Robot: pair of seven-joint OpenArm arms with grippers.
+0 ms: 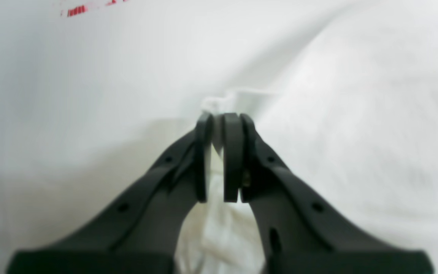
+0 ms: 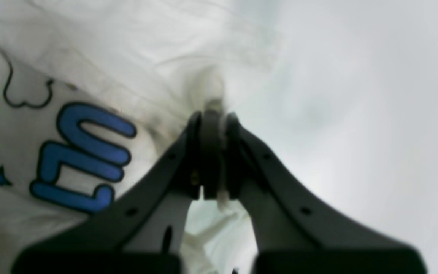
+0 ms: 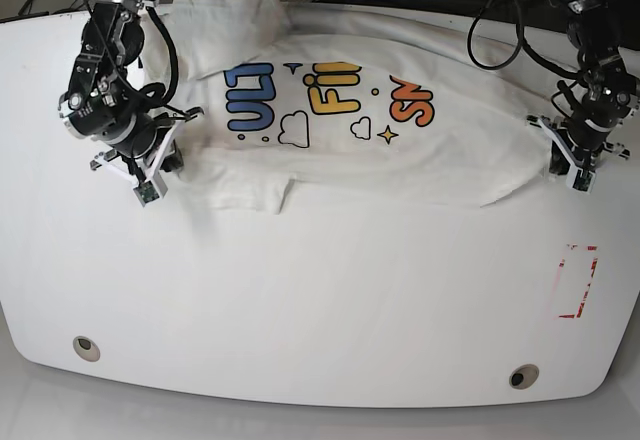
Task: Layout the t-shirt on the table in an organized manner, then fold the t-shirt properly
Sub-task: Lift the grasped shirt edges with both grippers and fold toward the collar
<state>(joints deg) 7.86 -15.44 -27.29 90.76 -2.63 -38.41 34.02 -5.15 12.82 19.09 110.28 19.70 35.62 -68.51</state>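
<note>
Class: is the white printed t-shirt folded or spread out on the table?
Partly folded: the white cotton t-shirt lies print-up across the glossy white table, though its lower edge is still rumpled.

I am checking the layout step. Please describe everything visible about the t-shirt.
The t-shirt is white, soft-looking cloth, printed side up with blue, yellow and orange letters, small clouds and stars. It lies sideways, partly folded, across the far part of the table, still wrinkled, one lower corner folded. The left gripper and the right gripper each pinch an edge at opposite ends.
</note>
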